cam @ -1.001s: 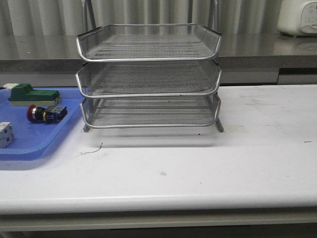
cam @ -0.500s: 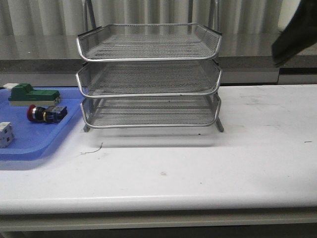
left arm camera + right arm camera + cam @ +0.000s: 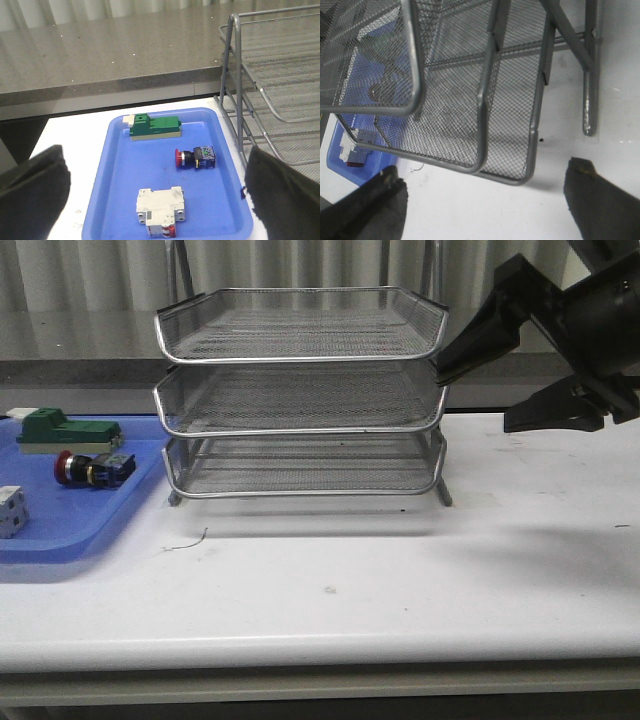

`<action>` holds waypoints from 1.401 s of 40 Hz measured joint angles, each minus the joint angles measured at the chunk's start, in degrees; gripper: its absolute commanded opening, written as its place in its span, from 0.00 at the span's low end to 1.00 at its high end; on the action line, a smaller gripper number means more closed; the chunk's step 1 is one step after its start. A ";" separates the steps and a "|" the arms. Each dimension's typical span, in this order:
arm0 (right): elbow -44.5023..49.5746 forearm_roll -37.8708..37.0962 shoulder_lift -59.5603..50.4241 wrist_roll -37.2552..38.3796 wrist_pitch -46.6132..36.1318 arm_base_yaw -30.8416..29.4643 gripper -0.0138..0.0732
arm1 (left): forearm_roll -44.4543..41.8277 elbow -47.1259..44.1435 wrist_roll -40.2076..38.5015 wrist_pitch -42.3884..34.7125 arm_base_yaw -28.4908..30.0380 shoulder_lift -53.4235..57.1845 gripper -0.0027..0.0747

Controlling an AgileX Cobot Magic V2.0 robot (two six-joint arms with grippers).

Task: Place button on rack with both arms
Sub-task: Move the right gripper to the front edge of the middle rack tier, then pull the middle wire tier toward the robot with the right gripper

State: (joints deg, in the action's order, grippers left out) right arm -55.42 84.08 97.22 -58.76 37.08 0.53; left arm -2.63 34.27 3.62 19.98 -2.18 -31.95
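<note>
Even, soft light from above leaves a pale shadow on the white table (image 3: 330, 580) just under the rack (image 3: 300, 390). My right gripper (image 3: 490, 390) beside that rack is dark, slightly motion-smeared. Both wrist views show my fingertips (image 3: 35, 190) blurred.

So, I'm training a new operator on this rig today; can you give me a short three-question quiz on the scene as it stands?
1. True or false: the small red-capped push-button switch already lies in the silver wire-mesh three-tier rack.
2. Which tool shows in the front view beside the rack? A) left B) right
3. Fill in: the button lies on the flat ____ plastic tray.

Key:
1. False; it lies on the tray, between the green-and-beige block and the white breaker.
2. B; the right tool is open, as is the left tool over the tray.
3. Blue.
</note>
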 measured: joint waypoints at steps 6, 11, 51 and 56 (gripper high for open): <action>-3.50 0.30 3.51 0.00 1.58 0.00 0.66 | 0.00 0.00 0.00 0.00 0.00 0.00 0.91; -5.40 0.47 5.93 0.00 2.76 0.00 0.61 | 0.00 0.00 0.00 0.00 0.00 0.00 0.90; -9.54 3.21 11.16 0.00 4.89 2.15 0.27 | 0.00 0.09 0.00 0.00 0.00 0.00 0.91; -9.54 1.68 11.26 0.00 5.82 1.79 0.27 | 0.00 0.09 0.00 0.00 0.00 0.00 0.91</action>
State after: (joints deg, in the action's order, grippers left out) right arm -64.96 85.76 108.48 -58.76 42.91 2.32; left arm -2.63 34.37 3.62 19.98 -2.18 -31.95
